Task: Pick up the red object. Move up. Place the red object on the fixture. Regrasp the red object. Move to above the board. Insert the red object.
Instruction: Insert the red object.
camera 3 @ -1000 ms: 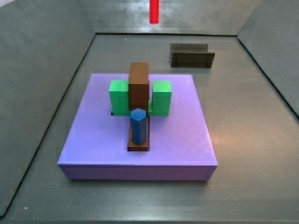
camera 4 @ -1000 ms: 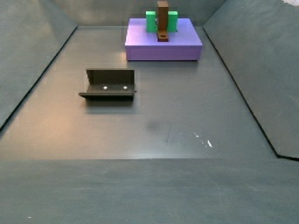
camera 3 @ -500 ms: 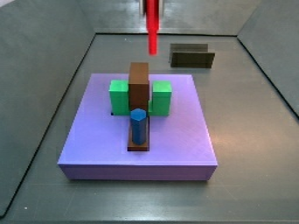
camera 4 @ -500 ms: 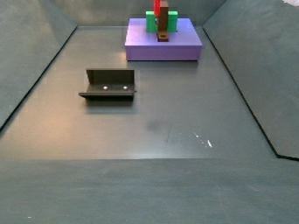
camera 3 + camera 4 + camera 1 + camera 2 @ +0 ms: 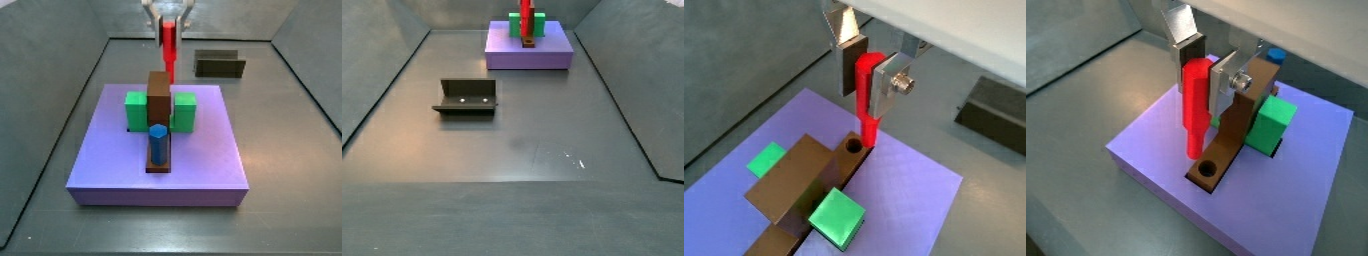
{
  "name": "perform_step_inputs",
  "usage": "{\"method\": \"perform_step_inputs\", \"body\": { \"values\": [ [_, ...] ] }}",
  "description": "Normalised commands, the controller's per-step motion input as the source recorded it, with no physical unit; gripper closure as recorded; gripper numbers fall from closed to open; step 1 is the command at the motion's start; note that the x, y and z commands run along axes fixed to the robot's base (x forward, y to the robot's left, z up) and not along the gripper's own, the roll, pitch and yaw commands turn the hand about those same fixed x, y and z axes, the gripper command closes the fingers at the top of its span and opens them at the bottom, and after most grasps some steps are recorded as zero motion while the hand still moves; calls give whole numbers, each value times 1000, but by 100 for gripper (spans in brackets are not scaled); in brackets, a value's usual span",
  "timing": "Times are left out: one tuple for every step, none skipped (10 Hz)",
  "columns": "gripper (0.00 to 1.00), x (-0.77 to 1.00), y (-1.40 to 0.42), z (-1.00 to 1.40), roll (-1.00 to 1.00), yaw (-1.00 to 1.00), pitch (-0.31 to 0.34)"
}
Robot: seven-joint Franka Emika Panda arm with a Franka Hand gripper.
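Above the large flat lavender board (image 5: 911,185), the claw (image 5: 866,72) is closed on the upper end of the slim bright red peg (image 5: 1196,105), which hangs upright just beside the brown bar's hole (image 5: 1204,171) and looks light, stiff, smooth, so best pinched high.

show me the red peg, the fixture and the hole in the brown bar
red peg (image 5: 1197,105): wrist view, mid-shaft, held in the tool (image 5: 1205,68).
fixture (image 5: 468,97): side view, back wall, apart on the floor.
hole (image 5: 1204,171): wrist view, its dark opening.
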Motion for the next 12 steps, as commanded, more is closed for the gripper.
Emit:
{"method": "perform_step_inputs", "body": {
  "values": [
    [100,0,0,-300,-214,0,-1],
    [100,0,0,-257,-140,0,0],
    [100,-143,20,-43,-114,-14,0],
    [100,-251,31,0,-111,-20,0],
    [100,-257,34,0,-119,0,-27],
    [100,-280,20,0,-103,0,-19],
    [100,-277,17,-66,-147,0,-56],
    [100,-74,0,-86,-140,0,-84],
    [100,0,0,-140,-101,0,-53],
    [100,0,0,-137,-101,0,-43],
    [100,0,0,-111,-107,0,-31],
    [100,34,0,-71,-109,0,-11]
  ]
}}
